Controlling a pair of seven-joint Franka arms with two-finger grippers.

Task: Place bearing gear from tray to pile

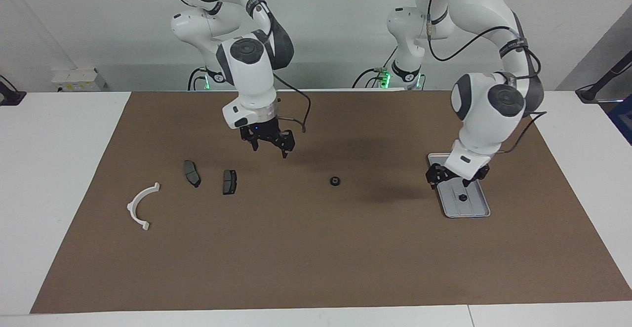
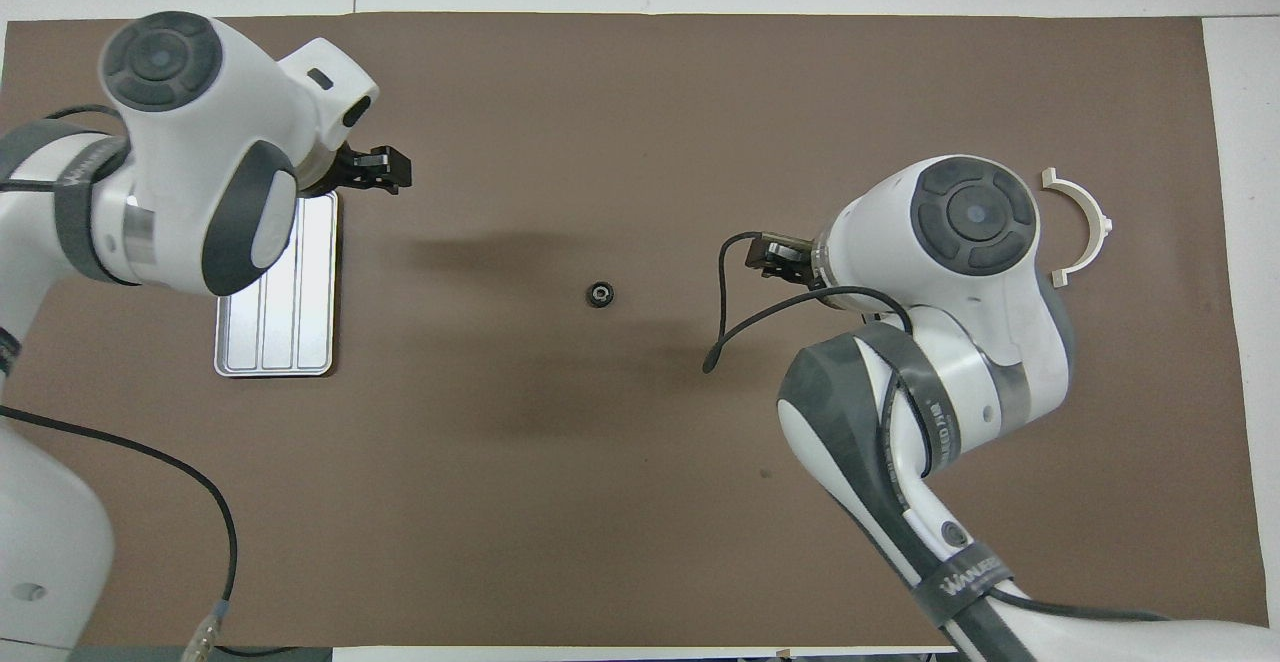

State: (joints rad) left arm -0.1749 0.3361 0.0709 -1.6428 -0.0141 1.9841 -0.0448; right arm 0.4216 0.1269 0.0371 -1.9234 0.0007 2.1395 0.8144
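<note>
Lying free on mat: bearing gear point(image 1: 335, 181) | left claw point(image 1: 456, 179) over tray point(image 1: 476, 210)

Small black gear point(image 2: 599, 293) alone on brown mat point(image 2: 640, 502), between both grippers' fingers, apart from each. Left fingers point(image 2: 385, 167) beside tray point(image 2: 290, 342) corner. White half-ring bracket point(image 2: 1085, 227) visible.

Bare mat point(image 1: 316, 248) around lone gear point(image 1: 335, 181), between tray point(image 1: 475, 210) and pile point(image 1: 229, 182).
</note>
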